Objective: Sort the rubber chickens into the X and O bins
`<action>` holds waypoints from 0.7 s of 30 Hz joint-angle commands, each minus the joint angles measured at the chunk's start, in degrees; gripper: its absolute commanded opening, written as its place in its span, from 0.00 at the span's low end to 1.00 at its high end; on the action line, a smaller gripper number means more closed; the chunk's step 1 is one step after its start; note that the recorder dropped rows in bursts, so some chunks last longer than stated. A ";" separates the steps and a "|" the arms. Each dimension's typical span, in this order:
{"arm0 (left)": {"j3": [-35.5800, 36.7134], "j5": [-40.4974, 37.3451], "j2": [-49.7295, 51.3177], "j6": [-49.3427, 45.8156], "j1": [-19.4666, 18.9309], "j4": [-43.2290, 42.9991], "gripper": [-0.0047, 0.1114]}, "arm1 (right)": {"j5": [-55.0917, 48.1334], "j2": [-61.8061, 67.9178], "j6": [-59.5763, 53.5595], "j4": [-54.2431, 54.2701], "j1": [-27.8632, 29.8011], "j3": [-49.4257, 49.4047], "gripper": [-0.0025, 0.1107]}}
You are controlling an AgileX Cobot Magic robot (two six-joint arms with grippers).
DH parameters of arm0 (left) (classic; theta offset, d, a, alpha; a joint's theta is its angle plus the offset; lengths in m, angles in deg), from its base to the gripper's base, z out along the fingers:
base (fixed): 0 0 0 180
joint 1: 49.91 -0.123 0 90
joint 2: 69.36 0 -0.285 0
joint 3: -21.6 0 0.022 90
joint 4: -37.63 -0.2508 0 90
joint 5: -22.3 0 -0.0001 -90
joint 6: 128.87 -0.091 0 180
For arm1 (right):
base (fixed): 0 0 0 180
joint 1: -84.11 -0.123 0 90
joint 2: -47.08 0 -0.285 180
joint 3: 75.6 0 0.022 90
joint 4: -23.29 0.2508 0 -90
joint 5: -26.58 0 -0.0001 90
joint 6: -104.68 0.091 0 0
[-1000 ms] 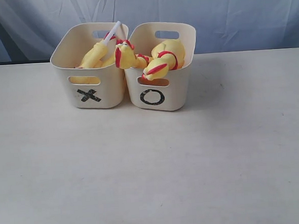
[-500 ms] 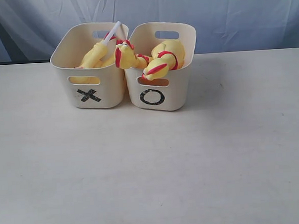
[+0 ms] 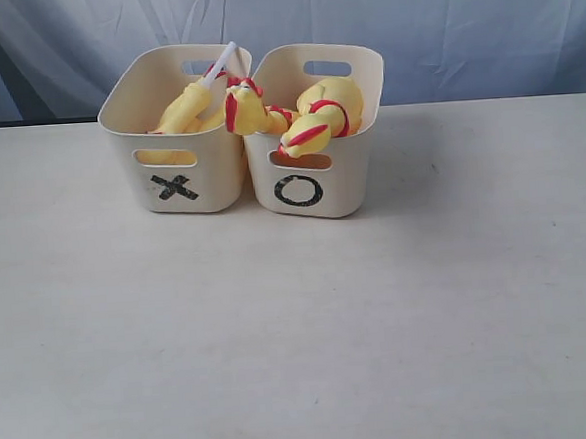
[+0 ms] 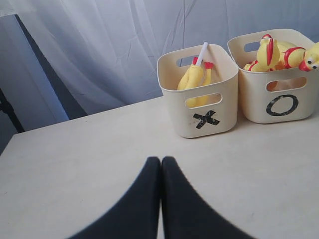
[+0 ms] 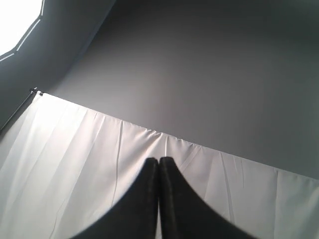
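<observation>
Chickens [image 3: 319, 118] are contained in touching X bin [image 3: 211, 175] and O bin [image 3: 342, 182]; table [image 3: 300, 329] front is left open. Left gripper [image 4: 160, 167] and right gripper [image 5: 158, 167] are pinched together; nothing is moved since earlier.

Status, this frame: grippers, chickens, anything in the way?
Left gripper shut, empty, back from X bin. Right gripper shut, empty, aimed at the curtain. Rubber chickens in X bin and O bin. No obstruction seen.

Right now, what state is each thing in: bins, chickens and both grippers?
X bin, upright, holding the small chicken.
O bin, upright, holding the large chickens.
small chicken, propped in the X bin, white tube sticking up.
large chickens, piled in the O bin, one head above the rim.
left gripper, shut, empty.
right gripper, shut, empty.
</observation>
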 commanded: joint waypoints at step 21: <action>6.48 28.14 -0.43 0.16 -0.11 1.84 0.05 | 17.45 -0.08 2.28 -1.01 2.97 -13.81 0.02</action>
